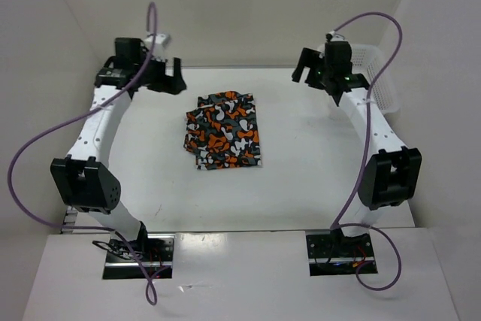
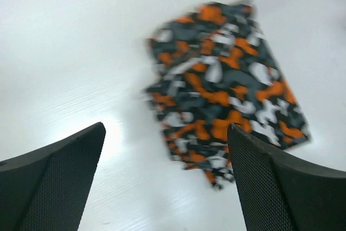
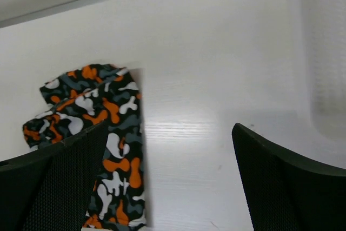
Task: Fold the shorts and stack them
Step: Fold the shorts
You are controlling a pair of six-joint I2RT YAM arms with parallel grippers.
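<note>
The shorts (image 1: 223, 129), printed with orange, black, grey and white blobs, lie folded in a rough rectangle on the middle of the white table (image 1: 301, 178). My left gripper (image 1: 169, 77) hangs above the table to their far left, open and empty. The left wrist view shows the shorts (image 2: 221, 79) ahead of the left gripper (image 2: 166, 133), slightly blurred. On the far right, my right gripper (image 1: 304, 65) also hovers open with nothing in it. In the right wrist view the shorts (image 3: 102, 112) lie left of the right gripper (image 3: 170, 128), partly behind its left finger (image 3: 59, 182).
A white plastic mesh basket (image 1: 376, 73) stands at the back right corner, just behind the right arm, and shows as a pale blur (image 3: 324, 52) in the right wrist view. White walls enclose the table at the back and sides.
</note>
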